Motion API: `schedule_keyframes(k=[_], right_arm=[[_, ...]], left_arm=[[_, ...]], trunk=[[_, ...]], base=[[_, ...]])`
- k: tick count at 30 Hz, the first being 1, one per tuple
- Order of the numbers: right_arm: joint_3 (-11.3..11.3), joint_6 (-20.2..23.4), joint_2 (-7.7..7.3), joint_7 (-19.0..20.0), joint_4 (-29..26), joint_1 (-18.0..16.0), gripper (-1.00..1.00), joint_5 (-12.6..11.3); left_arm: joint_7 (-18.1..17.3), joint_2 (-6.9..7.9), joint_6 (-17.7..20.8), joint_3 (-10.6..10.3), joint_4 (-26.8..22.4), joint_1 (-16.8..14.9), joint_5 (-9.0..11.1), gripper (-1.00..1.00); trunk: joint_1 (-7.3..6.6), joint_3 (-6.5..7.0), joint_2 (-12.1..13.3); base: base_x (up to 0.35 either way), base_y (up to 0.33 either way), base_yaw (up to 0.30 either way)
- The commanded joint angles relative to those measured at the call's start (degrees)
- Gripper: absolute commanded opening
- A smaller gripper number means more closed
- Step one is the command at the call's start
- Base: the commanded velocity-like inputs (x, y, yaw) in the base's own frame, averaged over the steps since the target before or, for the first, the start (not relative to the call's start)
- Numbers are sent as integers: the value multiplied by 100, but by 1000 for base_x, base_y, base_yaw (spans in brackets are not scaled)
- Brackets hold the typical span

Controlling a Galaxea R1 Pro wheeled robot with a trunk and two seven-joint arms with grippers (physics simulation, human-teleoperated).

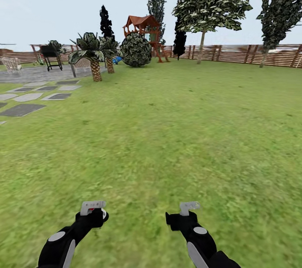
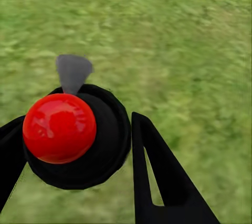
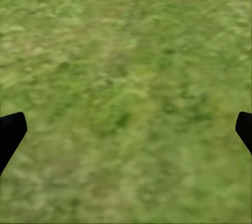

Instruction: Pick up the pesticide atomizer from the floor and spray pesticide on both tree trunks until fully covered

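Position: open lawn (image 1: pixel 167 134), both arms held low ahead of the robot.

Left tool (image 1: pixel 93 208): in the left wrist view its fingers (image 2: pixel 152 177) sit against either side of a round black body with a glossy red cap (image 2: pixel 59 128) and a grey spout. I take this for the spray bottle (image 2: pixel 107 145) seen end-on. The tool appears clamped on it, off the ground.

Right tool (image 1: pixel 188 207): fingers wide apart, nothing between them, grass beneath.

Trees: two tall ones (image 1: pixel 212 2) (image 1: pixel 282 4) stand by the fence (image 1: pixel 235 53), well away. Their trunks are thin at this range and no white specks can be made out.

Handling (judgement): small, rigid, light; smooth and round, so it is likely to twist or slip. Grip across the body below the cap, keeping the spout free and aimed at bark.
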Motion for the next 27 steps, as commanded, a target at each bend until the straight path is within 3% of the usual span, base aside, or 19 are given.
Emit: schedule_keyframes(k=[1,27], right_arm=[[17,9,-7,-58,-10,-5,100,-55],[0,9,-21,-58,-391,281,100,-47]], left_arm=[[-39,-8,19,15,-8,-5,-50,-100],[-39,-3,15,-3,1,-4,-96,-100]], trunk=[[3,-6,-3],[3,-6,-3]], base=[[334,0,49],[334,0,-58]])
